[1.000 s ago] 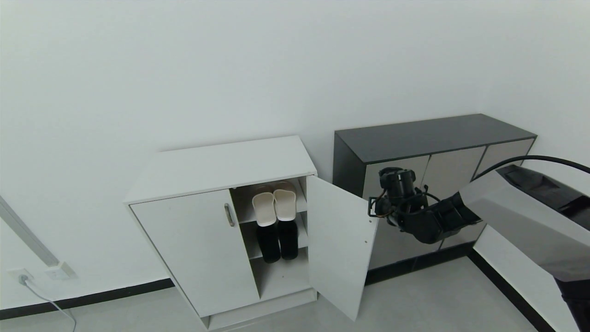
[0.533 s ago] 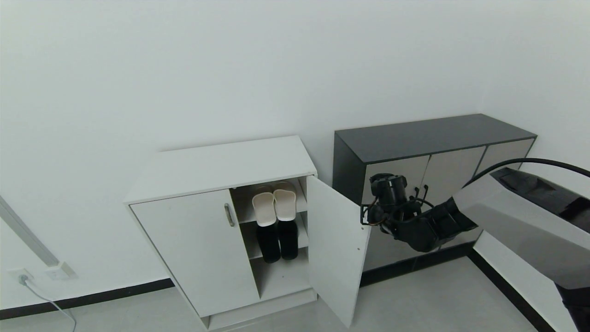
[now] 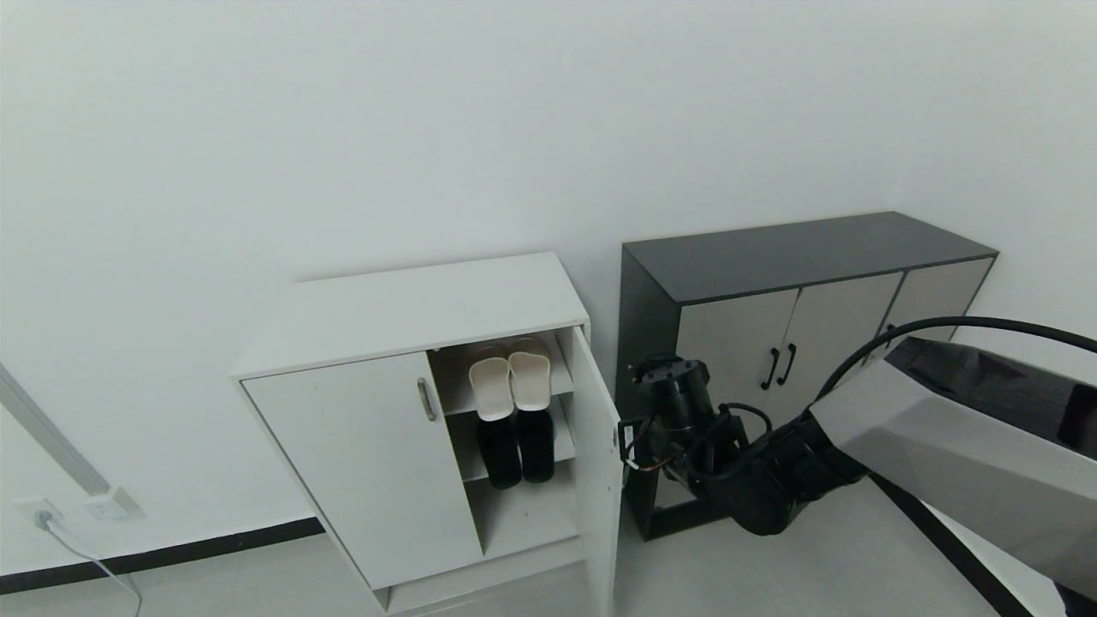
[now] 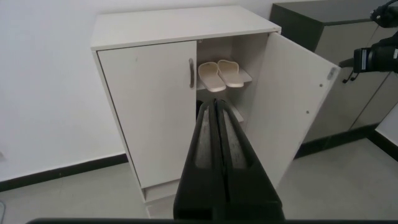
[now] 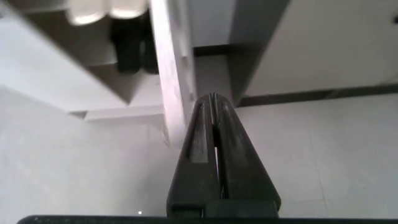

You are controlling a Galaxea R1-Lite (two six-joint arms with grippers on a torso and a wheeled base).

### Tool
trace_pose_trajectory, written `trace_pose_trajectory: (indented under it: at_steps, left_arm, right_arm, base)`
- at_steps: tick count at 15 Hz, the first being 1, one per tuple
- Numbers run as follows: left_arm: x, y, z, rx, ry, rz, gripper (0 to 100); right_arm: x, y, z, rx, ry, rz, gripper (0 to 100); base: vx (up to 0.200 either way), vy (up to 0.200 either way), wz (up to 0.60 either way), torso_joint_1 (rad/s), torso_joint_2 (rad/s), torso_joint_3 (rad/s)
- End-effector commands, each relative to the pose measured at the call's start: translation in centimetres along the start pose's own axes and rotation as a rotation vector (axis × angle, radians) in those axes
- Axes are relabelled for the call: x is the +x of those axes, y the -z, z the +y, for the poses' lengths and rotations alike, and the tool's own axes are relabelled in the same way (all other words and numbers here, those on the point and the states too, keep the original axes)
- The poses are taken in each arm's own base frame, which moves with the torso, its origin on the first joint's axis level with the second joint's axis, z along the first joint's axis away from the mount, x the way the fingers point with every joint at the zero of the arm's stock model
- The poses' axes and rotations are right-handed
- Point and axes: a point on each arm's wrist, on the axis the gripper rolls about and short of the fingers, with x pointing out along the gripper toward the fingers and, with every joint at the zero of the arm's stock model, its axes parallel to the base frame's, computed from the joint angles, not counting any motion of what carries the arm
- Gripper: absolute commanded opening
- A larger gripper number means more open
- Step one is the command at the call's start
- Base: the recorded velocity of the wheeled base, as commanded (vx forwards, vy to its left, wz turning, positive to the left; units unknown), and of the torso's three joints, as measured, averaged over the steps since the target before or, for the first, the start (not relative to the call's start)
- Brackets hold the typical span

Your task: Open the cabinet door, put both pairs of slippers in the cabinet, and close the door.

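Observation:
The white cabinet (image 3: 403,317) has its left door shut and its right door (image 3: 600,463) standing half open, edge-on to me. Inside, a beige pair of slippers (image 3: 512,383) lies on the upper shelf, with a black pair of slippers (image 3: 517,446) on the shelf below. My right gripper (image 3: 630,439) is shut and rests against the door's outer face near its free edge (image 5: 171,74); its shut fingertips (image 5: 210,109) are just right of that edge. My left gripper (image 4: 214,109) is shut, holds nothing, and hangs in front of the cabinet (image 4: 180,28), level with the beige slippers (image 4: 222,73).
A dark grey sideboard (image 3: 806,253) with black handles (image 3: 780,366) stands right beside the white cabinet, just behind my right arm. A wall socket with a cable (image 3: 41,518) sits low at the left. Bare floor (image 3: 771,574) lies in front.
My right arm has swung left and down, pushing the right door from wide open to half shut. The slippers have not moved.

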Motion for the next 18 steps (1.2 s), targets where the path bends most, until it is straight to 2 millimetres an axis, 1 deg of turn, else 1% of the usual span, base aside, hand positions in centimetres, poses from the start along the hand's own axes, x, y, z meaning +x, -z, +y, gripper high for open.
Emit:
trace_pose_trajectory:
  at_steps: [1, 2, 3, 5, 13, 18]
  left_arm:
    - [0.0, 0.0, 0.0, 0.0, -0.001, 0.0, 0]
    - [0.0, 0.0, 0.0, 0.0, -0.001, 0.0, 0]
    - [0.0, 0.0, 0.0, 0.0, -0.001, 0.0, 0]
    - [0.0, 0.0, 0.0, 0.0, -0.001, 0.0, 0]
    - [0.0, 0.0, 0.0, 0.0, -0.001, 0.0, 0]
    - [0.0, 0.0, 0.0, 0.0, -0.001, 0.0, 0]
  right_arm:
    - [-1.67, -0.16, 0.83, -0.015, -0.035, -0.009, 0]
    - [-2.16, -0.04, 0.74, -0.054, -0.045, -0.019, 0]
    - [-2.22, 0.11, 0.67, -0.073, -0.047, -0.031, 0]
    - [-2.27, 0.12, 0.65, -0.067, -0.055, -0.058, 0]
    - [-2.22, 0.01, 0.7, -0.061, -0.059, -0.078, 0]
    - [-2.27, 0.03, 0.82, -0.067, -0.062, -0.079, 0]
  base:
    - [0.0, 0.0, 0.0, 0.0, 0.0, 0.0]
    - [0.0, 0.0, 0.0, 0.0, 0.0, 0.0]
    - [0.0, 0.0, 0.0, 0.0, 0.0, 0.0]
    - [0.0, 0.0, 0.0, 0.0, 0.0, 0.0]
    - [0.0, 0.0, 0.0, 0.0, 0.0, 0.0]
    - [0.0, 0.0, 0.6, 0.006, 0.0, 0.0]
